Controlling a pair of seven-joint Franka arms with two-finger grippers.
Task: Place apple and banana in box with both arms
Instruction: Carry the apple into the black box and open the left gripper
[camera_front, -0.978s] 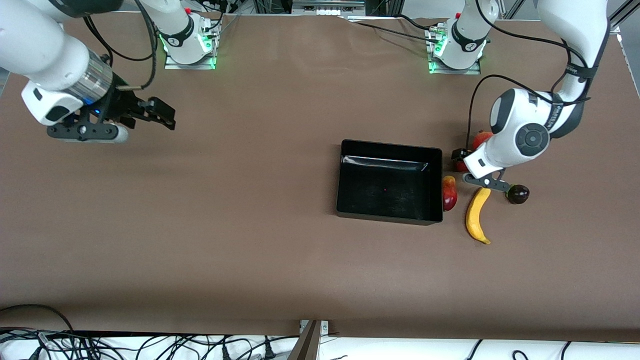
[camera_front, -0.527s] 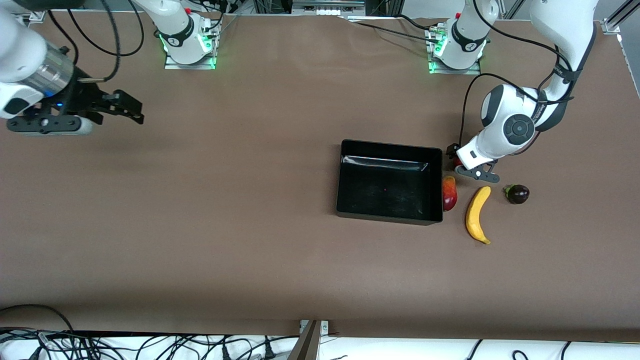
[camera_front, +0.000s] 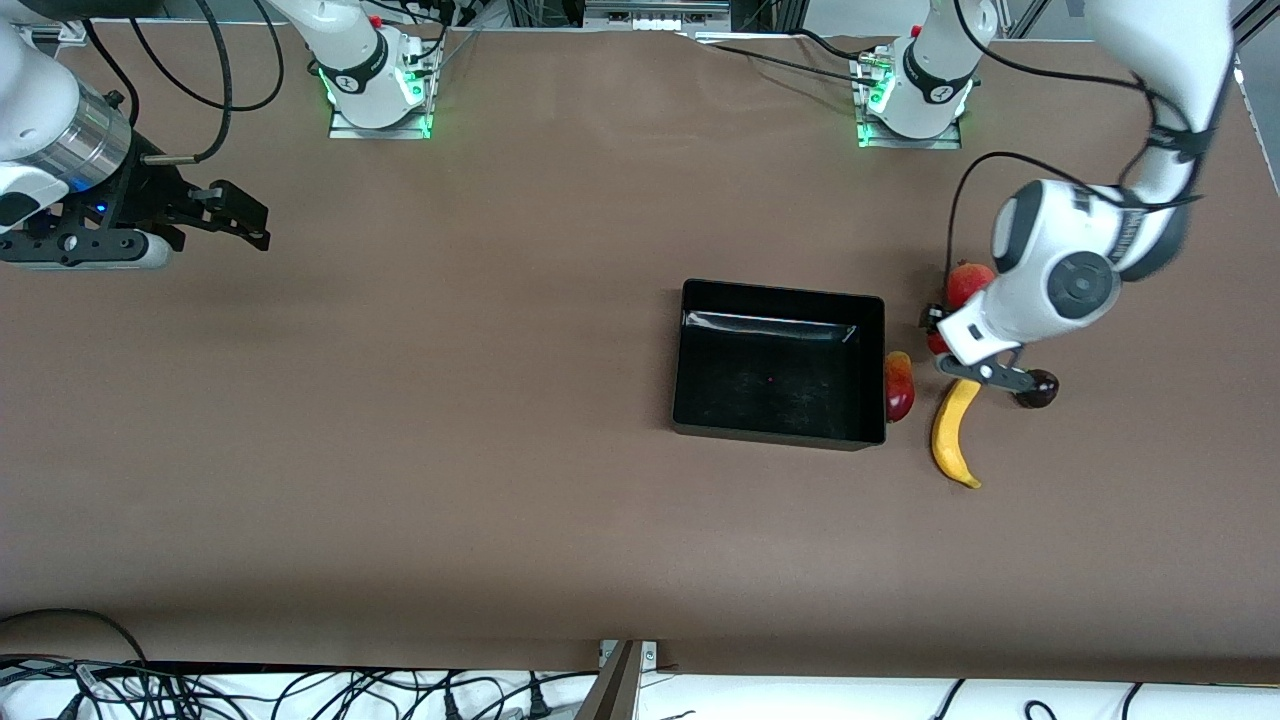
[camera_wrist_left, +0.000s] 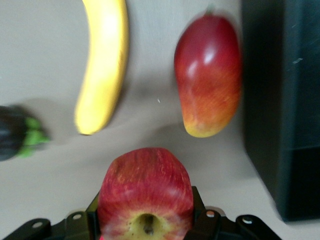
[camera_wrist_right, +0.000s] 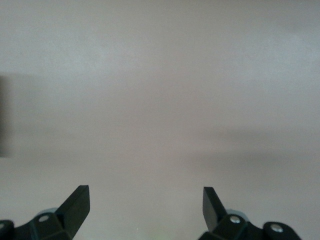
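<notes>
My left gripper (camera_wrist_left: 146, 225) clamps the apple (camera_wrist_left: 146, 192) between its jaws, above the table beside the box (camera_front: 779, 362). The banana (camera_front: 954, 434) and a red-yellow mango (camera_front: 899, 386) lie nearby; the mango touches the box wall. My right gripper (camera_wrist_right: 145, 205) waits open over bare table.

Robot lab: bolted arm bases (camera_front: 378, 80), loose cables (camera_front: 300, 690).

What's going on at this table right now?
The left hand has the apple between its fingers, beside the empty black box. The banana lies on the table nearer the front camera, not yet boxed. The right hand waits open over bare table at its own end.
</notes>
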